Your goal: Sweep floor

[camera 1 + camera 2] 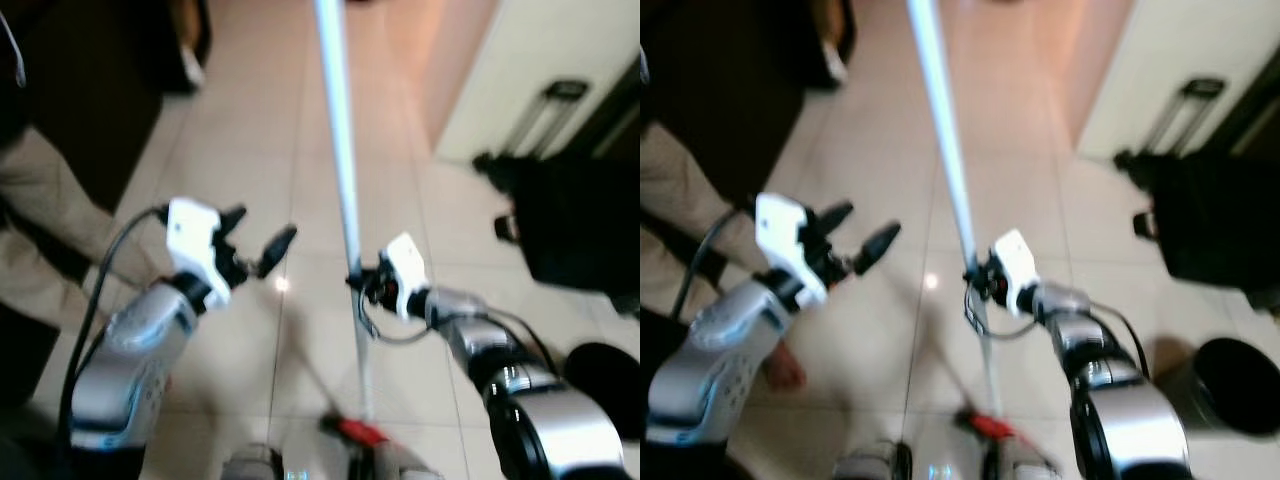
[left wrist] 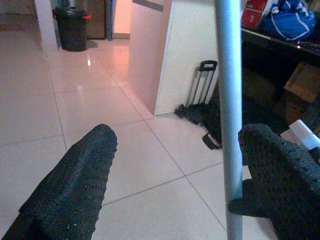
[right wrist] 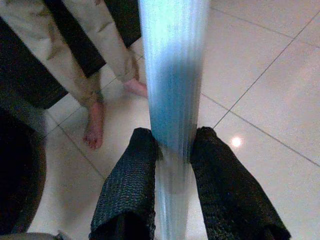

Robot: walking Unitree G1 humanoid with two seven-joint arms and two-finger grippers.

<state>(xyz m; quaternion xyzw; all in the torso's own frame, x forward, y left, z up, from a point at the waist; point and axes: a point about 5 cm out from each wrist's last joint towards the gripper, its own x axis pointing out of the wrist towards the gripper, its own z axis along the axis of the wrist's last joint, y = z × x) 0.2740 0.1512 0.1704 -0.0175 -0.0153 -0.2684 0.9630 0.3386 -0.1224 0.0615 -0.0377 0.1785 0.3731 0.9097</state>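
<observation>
A broom with a long pale blue handle (image 1: 340,150) stands nearly upright on the tiled floor in front of me, with a red part (image 1: 357,432) at its foot. My right gripper (image 1: 356,284) is shut on the handle about halfway up. In the right wrist view both black fingers (image 3: 130,175) press against the handle (image 3: 172,75). My left gripper (image 1: 262,236) is open, just left of the handle and not touching it. From the left wrist the handle (image 2: 227,100) shows ahead, between the spread fingers (image 2: 80,175).
A person in beige trousers (image 1: 50,230) stands barefoot (image 3: 95,130) close on my left, by dark furniture (image 1: 90,90). A black wheeled bag (image 1: 570,220) sits against the white wall (image 1: 540,60) on the right. A black bin (image 1: 1230,385) is near my right arm.
</observation>
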